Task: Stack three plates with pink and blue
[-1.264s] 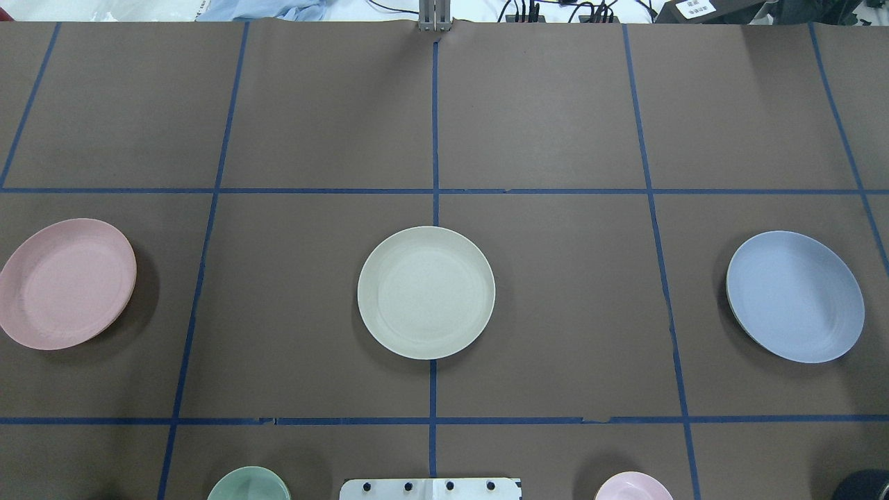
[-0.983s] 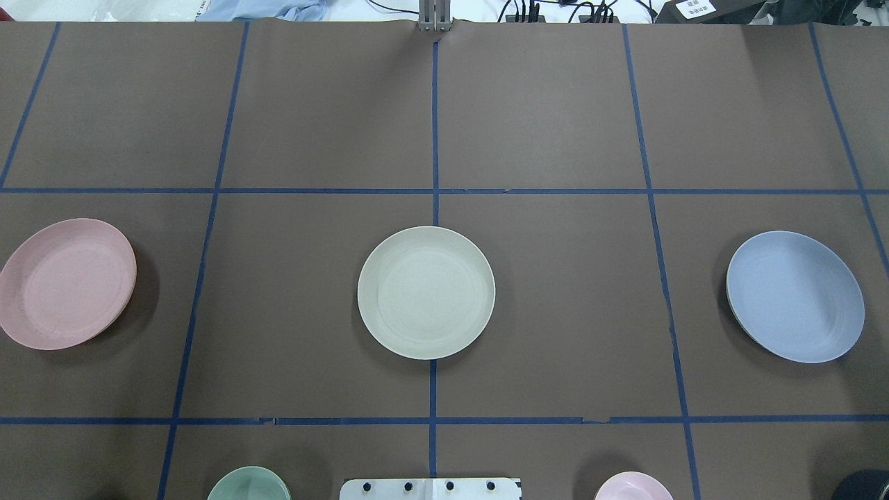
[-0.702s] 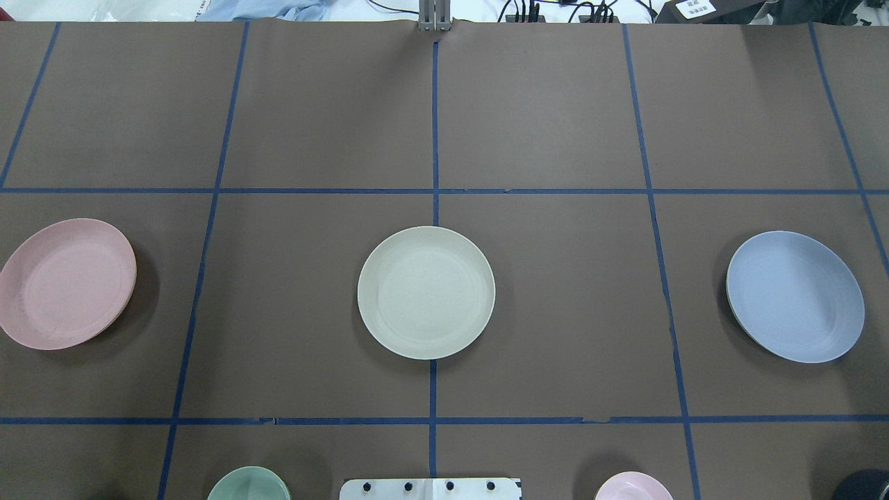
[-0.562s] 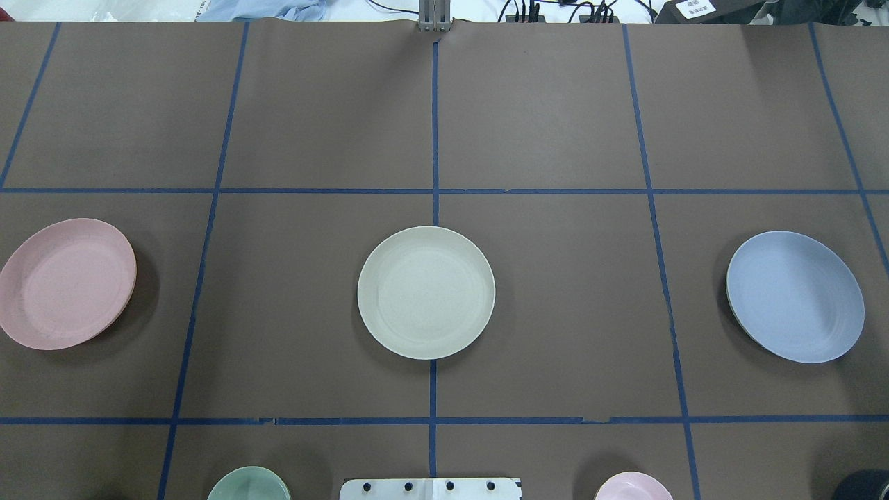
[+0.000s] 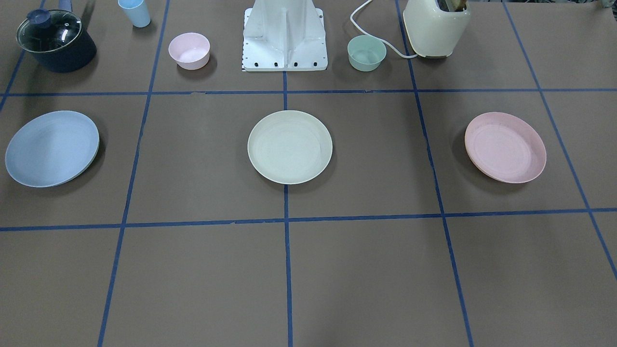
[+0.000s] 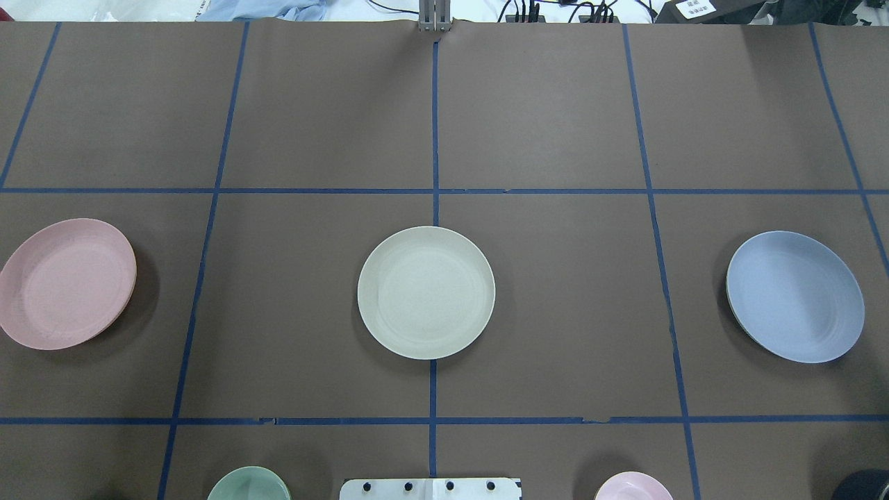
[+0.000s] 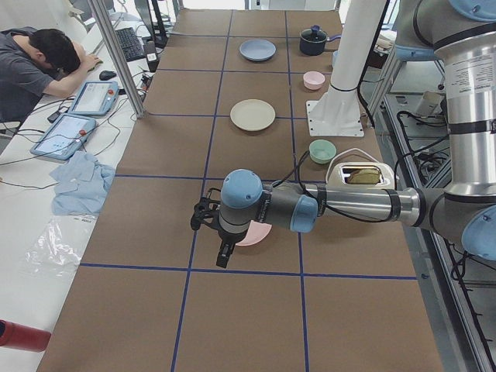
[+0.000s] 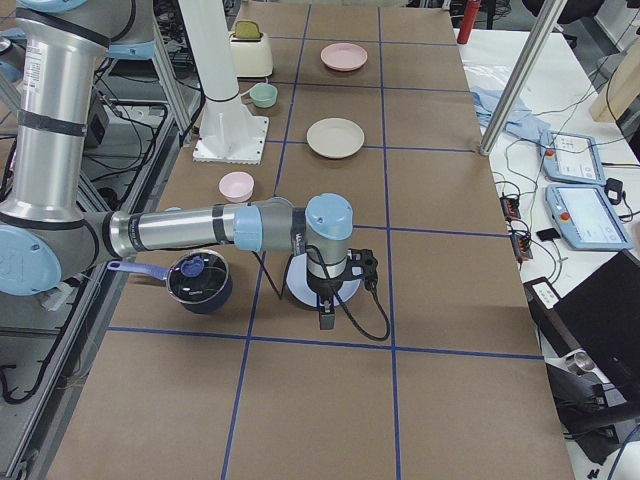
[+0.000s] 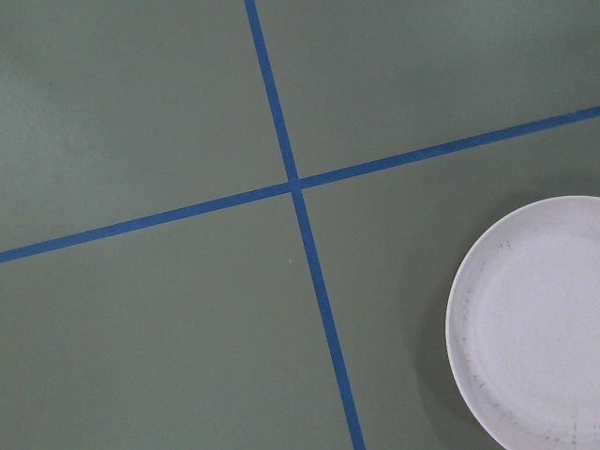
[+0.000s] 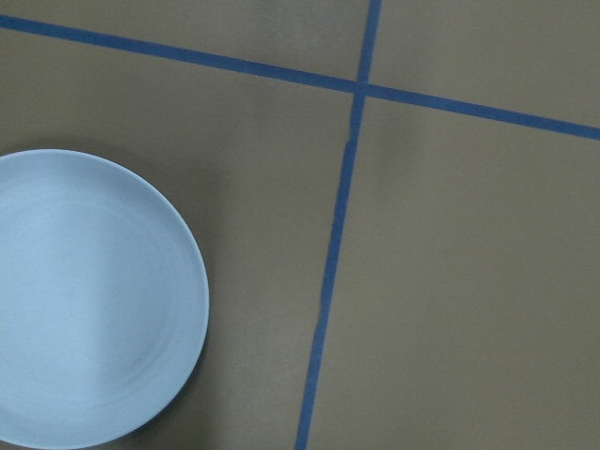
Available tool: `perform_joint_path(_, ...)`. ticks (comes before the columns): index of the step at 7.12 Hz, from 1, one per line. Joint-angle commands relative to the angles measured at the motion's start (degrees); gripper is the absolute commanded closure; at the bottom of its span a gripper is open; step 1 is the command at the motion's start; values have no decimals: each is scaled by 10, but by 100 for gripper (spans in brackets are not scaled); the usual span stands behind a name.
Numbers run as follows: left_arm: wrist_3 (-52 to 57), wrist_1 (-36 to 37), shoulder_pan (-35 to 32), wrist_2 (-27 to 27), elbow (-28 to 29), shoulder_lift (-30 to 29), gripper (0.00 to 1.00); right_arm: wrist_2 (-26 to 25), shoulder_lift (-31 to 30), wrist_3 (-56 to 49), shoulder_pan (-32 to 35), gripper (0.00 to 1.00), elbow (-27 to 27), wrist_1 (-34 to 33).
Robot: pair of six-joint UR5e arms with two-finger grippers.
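Three plates lie apart in a row on the brown table. The pale pink plate [image 6: 66, 283] is at the left, the cream-white plate [image 6: 426, 292] in the middle, and the light blue plate [image 6: 795, 296] at the right. My left gripper [image 7: 224, 254] hangs above the pink plate [image 7: 259, 234], which also shows in the left wrist view [image 9: 534, 323]. My right gripper [image 8: 324, 315] hangs above the blue plate [image 8: 297, 291], which also shows in the right wrist view [image 10: 84, 300]. The grippers show only in the side views, so I cannot tell whether they are open or shut.
Near the robot base [image 5: 284, 36] stand a small pink bowl [image 5: 189, 50], a small green bowl [image 5: 367, 52], a lidded dark pot [image 5: 55, 41], a blue cup [image 5: 135, 12] and a cream toaster [image 5: 436, 26]. An operator [image 7: 35, 66] sits beyond the far edge.
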Motion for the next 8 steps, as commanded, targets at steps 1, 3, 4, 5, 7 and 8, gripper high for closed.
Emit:
perform_joint_path(1, -2, -33, -1, 1, -2, -24, 0, 45, 31, 1, -3, 0, 12, 8)
perform_joint_path(3, -4, -148, -1, 11, 9, -57, 0, 40, 62, 2, -3, 0, 3, 71)
perform_joint_path(4, -5, -153, 1, 10, 25, -74, 0, 43, 68, 2, -3, 0, -4, 95)
perform_joint_path(5, -4, -165, 1, 5, 43, -80, 0, 43, 68, 1, -3, 0, -9, 104)
perform_joint_path(7, -4, -204, 1, 5, 50, -72, 0, 48, 67, 3, -6, 0, -22, 170)
perform_joint_path(8, -4, -215, 5, 4, 71, -60, 0, 46, 66, 39, -27, 0, -26, 184)
